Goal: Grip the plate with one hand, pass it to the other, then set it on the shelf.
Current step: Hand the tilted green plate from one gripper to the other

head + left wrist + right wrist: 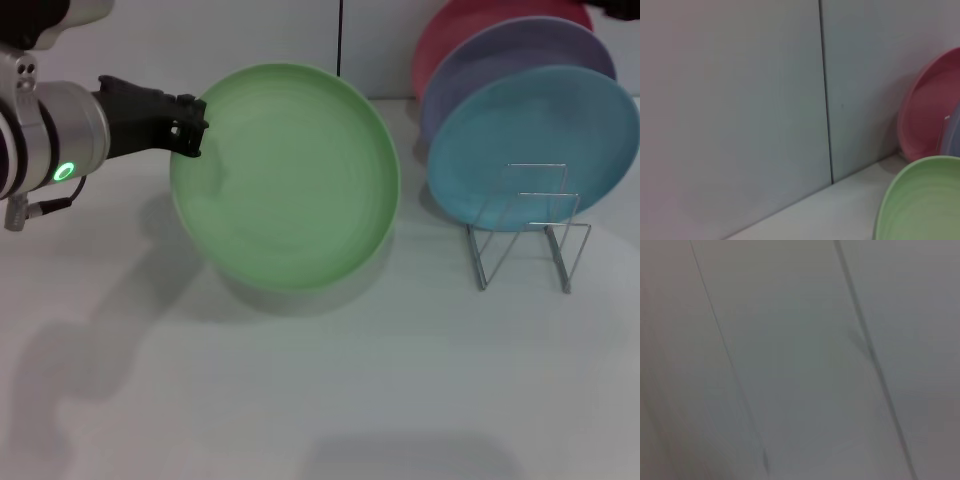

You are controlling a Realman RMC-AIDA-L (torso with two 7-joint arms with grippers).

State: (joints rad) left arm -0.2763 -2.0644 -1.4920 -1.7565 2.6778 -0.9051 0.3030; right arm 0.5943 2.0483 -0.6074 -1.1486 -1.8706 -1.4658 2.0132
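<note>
The light green plate [290, 175] is held up off the white table, its face tilted toward the head camera and its shadow on the table below. My left gripper [188, 125], black on the silver-white arm with the green light, is shut on the plate's left rim. The plate's edge also shows in the left wrist view [920, 202]. The wire shelf [525, 235] stands on the table to the plate's right, apart from it. Only a dark bit of my right gripper shows, at the top right corner of the head view; the right wrist view shows only grey wall panels.
A sky-blue plate [540, 140] leans in the shelf, with a lavender plate [520, 50] and a pink plate [460, 30] behind it. The pink plate [930, 115] also shows in the left wrist view. The wall [300, 30] stands close behind.
</note>
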